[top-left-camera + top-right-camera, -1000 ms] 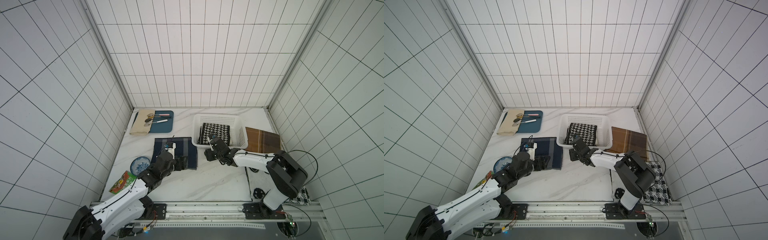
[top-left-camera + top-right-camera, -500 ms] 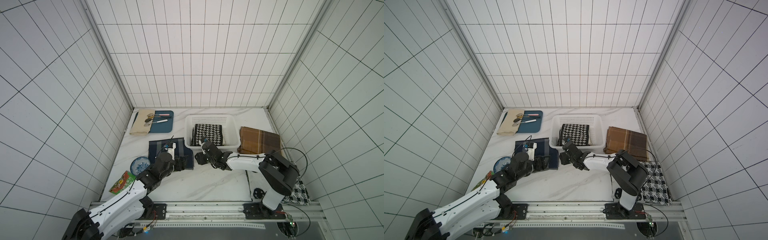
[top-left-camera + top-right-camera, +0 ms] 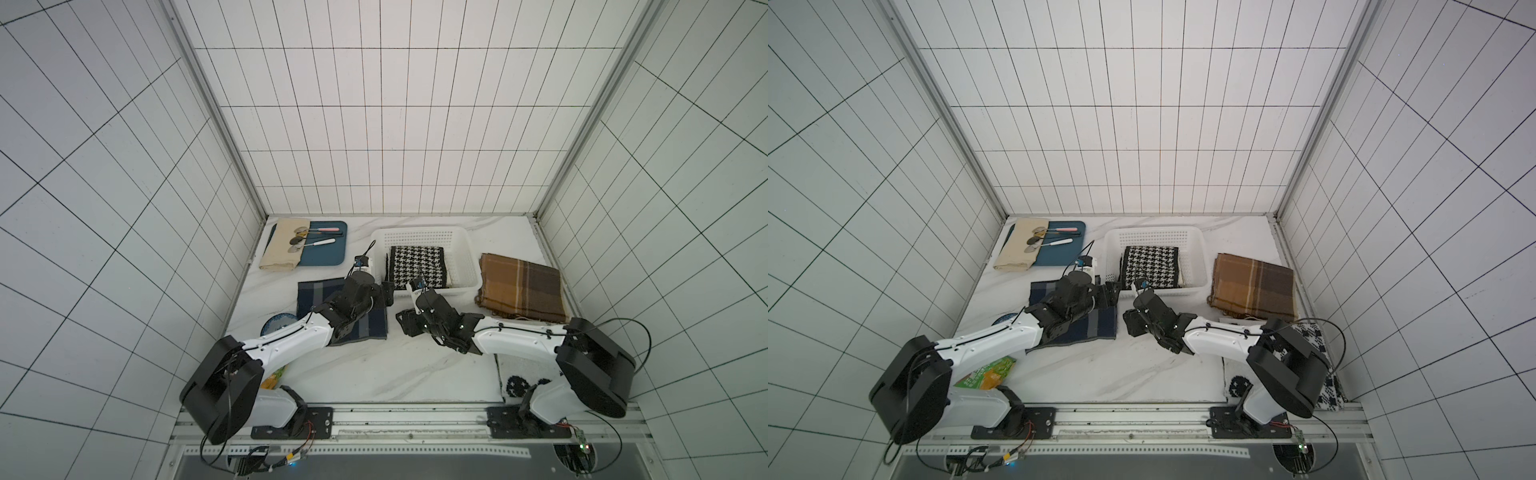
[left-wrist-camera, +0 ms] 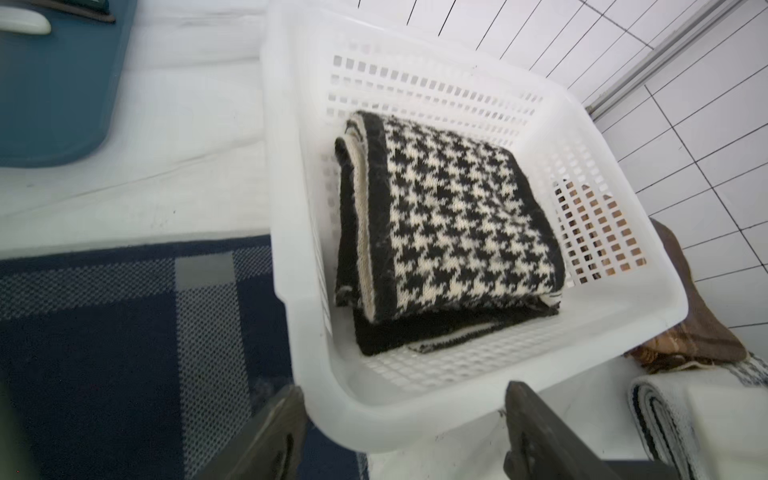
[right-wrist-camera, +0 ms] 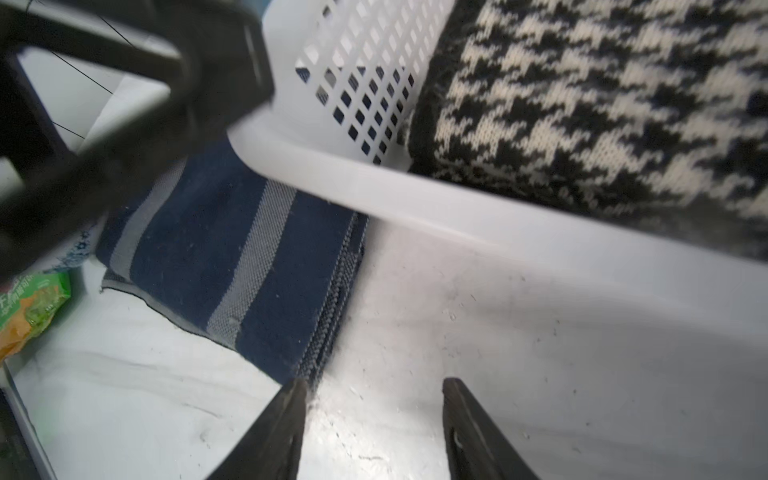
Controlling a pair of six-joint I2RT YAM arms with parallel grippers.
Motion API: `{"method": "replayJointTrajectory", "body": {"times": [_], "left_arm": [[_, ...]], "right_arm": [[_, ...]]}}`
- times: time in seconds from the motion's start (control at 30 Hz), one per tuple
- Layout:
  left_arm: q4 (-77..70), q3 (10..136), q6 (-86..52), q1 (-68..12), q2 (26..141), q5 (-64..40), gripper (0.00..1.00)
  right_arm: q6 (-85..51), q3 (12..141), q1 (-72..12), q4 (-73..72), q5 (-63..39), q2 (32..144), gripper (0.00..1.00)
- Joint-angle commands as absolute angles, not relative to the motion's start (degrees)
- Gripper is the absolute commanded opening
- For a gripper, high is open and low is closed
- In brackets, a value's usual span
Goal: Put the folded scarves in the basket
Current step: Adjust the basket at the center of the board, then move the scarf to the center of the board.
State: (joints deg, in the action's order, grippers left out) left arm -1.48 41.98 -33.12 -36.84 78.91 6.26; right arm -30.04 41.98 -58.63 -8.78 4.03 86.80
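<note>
both top views look steeply down from high in front onto the whole marble table [image 3: 374, 374]. the wrist views sit low and close (about a hand's width above it), sharing the basket [image 4: 415, 415] corner and navy scarf [image 5: 249, 257].

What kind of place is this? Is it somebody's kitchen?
Probably not a kitchen. It looks like a robot test booth. The left arm and right arm are bolted to a rail, tiled walls box in the table, and a brown scarf lies beside a basket.
</note>
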Motion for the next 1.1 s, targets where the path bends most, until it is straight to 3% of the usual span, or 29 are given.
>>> {"method": "replayJointTrajectory", "body": {"times": [0.0,0.2,0.43,0.7,1.07], "left_arm": [[-2.5,43.8,-32.3,-35.8,82.5,6.7,0.71],[-2.2,49.0,-34.4,-34.1,89.5,2.2,0.64],[0.0,51.3,-33.8,-32.5,87.9,4.3,0.76],[4.1,42.3,-36.1,-30.7,71.9,3.7,0.80],[2.6,30.8,-37.7,-29.1,59.3,1.9,0.81]], "right_arm": [[-30.4,39.3,-59.1,-10.2,6.0,85.8,0.56],[-31.8,37.9,-60.8,-14.9,6.2,89.1,0.55],[-33.1,41.7,-61.4,-22.7,3.1,98.0,0.57],[-35.7,43.6,-61.4,-31.2,1.9,102.9,0.57],[-36.6,50.1,-61.3,-24.9,0.1,111.6,0.54]]}}
